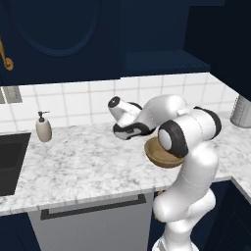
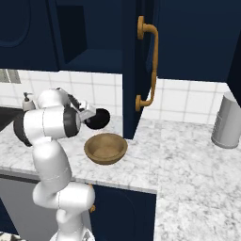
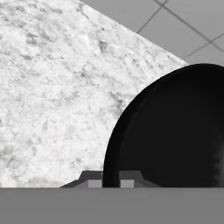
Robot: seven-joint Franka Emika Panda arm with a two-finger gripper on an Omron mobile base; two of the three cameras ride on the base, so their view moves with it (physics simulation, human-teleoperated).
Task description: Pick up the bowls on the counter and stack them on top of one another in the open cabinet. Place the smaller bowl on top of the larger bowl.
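We see the tool [image 3: 108, 181] clamped tight on the rim of the black bowl [image 3: 175, 131], its fingers either side of the edge, over the counter [image 3: 52, 87]; the wooden bowl [image 2: 106, 148] sits just beside it

Kitchen — marbled counter [image 1: 88, 166], tiled wall [image 1: 73, 103], sink [image 1: 10, 162], navy cabinets [image 2: 188, 42]
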